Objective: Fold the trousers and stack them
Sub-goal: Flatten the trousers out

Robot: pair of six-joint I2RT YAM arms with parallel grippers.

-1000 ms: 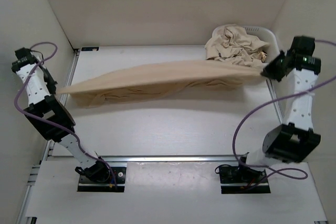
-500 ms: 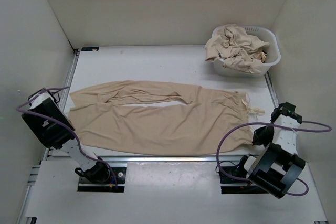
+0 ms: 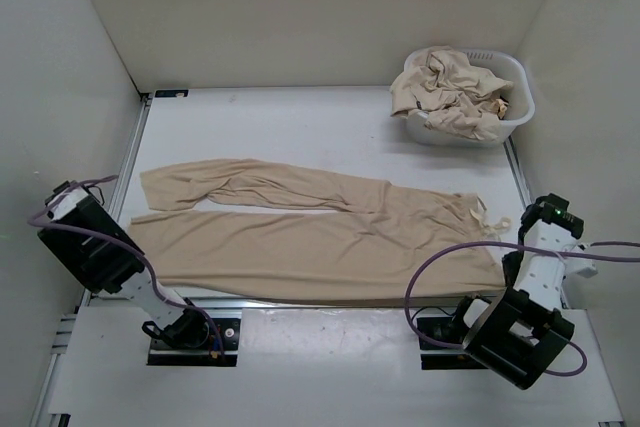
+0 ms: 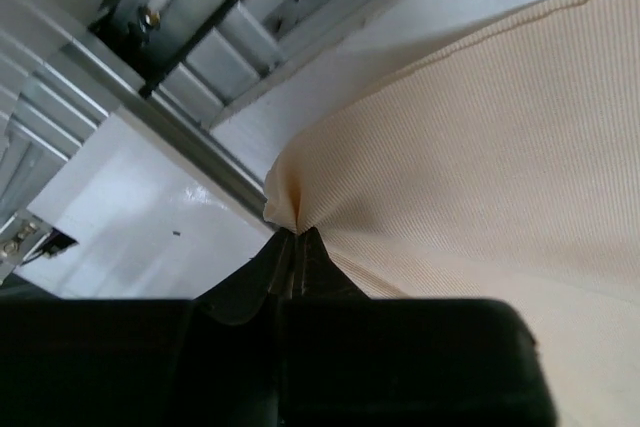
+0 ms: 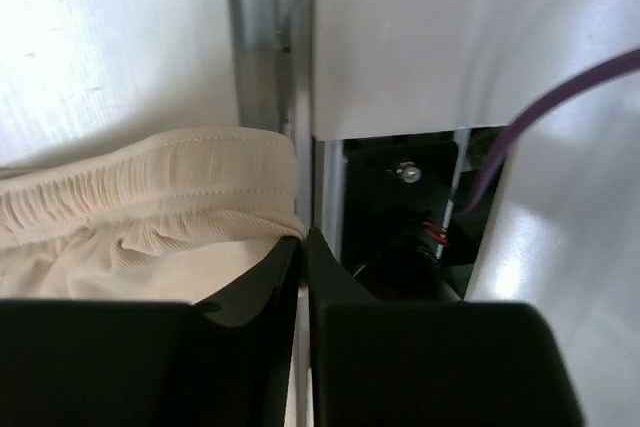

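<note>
One pair of beige trousers (image 3: 320,242) lies spread flat on the white table (image 3: 300,127), waist at the right and both legs running left. My left gripper (image 3: 124,227) is low at the near left. In the left wrist view it (image 4: 295,234) is shut on a corner of the near leg's hem (image 4: 480,147). My right gripper (image 3: 508,259) is low at the near right. In the right wrist view it (image 5: 303,237) is shut on the near corner of the elastic waistband (image 5: 150,187). The fabric near both grippers reaches the table's edge.
A white plastic basket (image 3: 518,97) at the back right holds a heap of more beige trousers (image 3: 445,87). White walls close in the left, back and right sides. An aluminium rail (image 3: 300,304) runs along the near edge, and a side rail shows in the left wrist view (image 4: 200,67) (image 5: 265,37).
A second ago the trousers hung stretched in the air across the back. Both arms have lowered them and drawn them toward the near edge, where they now lie flat. Both grippers have stayed shut.
</note>
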